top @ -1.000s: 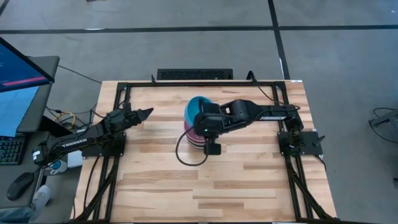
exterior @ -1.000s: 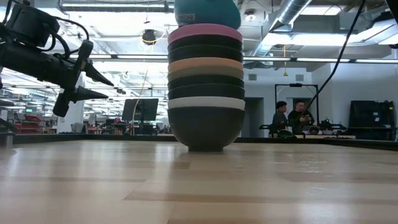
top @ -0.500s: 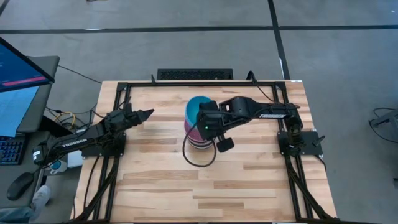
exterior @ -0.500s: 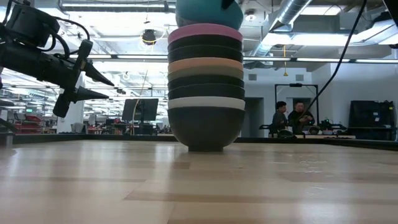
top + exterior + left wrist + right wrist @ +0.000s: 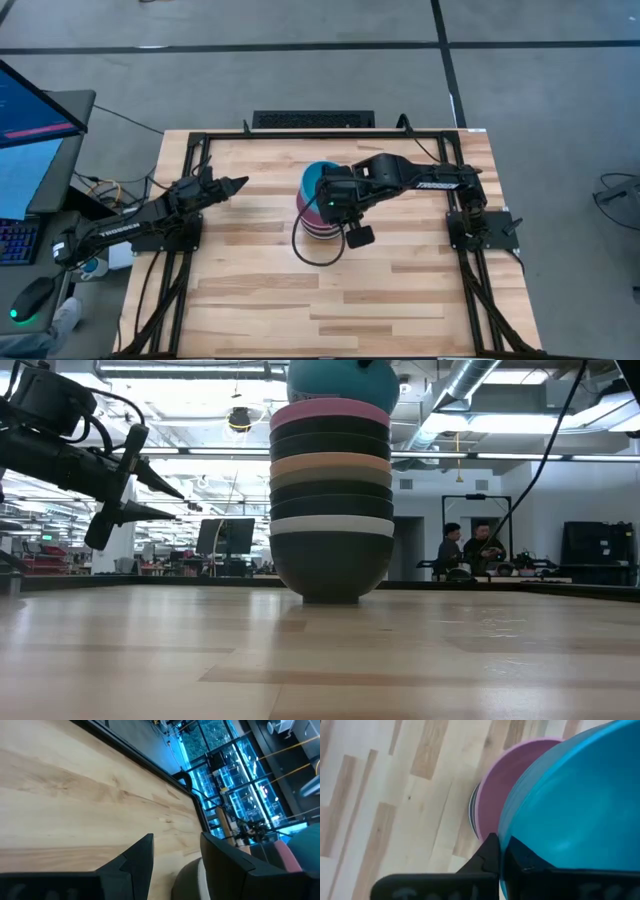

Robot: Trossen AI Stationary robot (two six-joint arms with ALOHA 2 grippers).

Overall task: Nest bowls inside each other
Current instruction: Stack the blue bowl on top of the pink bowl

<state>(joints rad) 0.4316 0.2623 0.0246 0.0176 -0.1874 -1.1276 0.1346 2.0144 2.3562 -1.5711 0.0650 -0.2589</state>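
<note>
A stack of nested bowls (image 5: 330,510) stands on its black bottom bowl at the table's middle, with white, black, orange and more black rims, and the pink bowl (image 5: 502,785) highest. The bright blue bowl (image 5: 335,380) sits just above the pink one, in my right gripper (image 5: 501,845), which is shut on it over the stack (image 5: 318,215). Whether the blue bowl touches the pink one, I cannot tell. My left gripper (image 5: 238,182) hovers open to the left of the stack, also seen in the low view (image 5: 165,500) and its own wrist view (image 5: 175,845). My right gripper pinches the blue bowl's rim (image 5: 507,832), one finger inside the bowl and one outside. The fingers come from above, pointing down. The bowl is held open side up over the stack, its underside (image 5: 335,398) at the level of the pink bowl's rim.
A black frame (image 5: 300,135) runs along the table's far edge and down both sides. Bare wood lies on the near half of the table (image 5: 330,300). A cable loop (image 5: 310,250) hangs from my right arm beside the stack. People stand far behind (image 5: 470,545).
My right gripper has carried the blue bowl a little to the right over the stack, while its wrist has turned. The stack has stayed where it was.
</note>
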